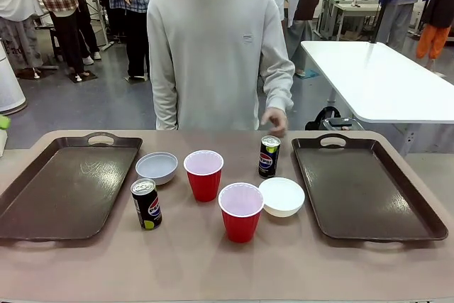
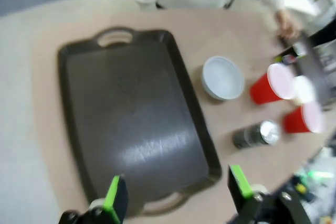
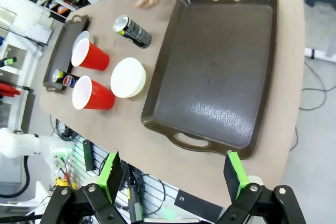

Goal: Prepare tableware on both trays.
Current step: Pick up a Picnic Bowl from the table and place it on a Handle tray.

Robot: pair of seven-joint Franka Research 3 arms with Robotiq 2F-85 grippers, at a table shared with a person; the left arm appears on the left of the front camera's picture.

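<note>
The left tray [image 1: 64, 189] lies at 9 o'clock on the desk [image 1: 213, 267], the right tray [image 1: 365, 189] at 3 o'clock. Between them, on the desk, stand the far cup [image 1: 203, 174], near cup [image 1: 240, 211], left bowl [image 1: 157, 167], right bowl [image 1: 281, 195] and two cans marked "Pepsi" (left can [image 1: 146, 204] at 8 o'clock, right can [image 1: 269, 156] at 1 o'clock, near a person's hand [image 1: 273, 120]). The left tool [image 2: 176, 182] and right tool [image 3: 172, 163] hang released, grasping nothing, each short of its own tray's near end.

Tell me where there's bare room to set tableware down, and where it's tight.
Both large dark brown rectangular plastic trays are bare: the left tray and the right tray. The near strip of the beige table is free too. It is tight in the middle between the trays, where the red plastic cups, small white bowls and black-and-blue Pepsi cans cluster.
</note>
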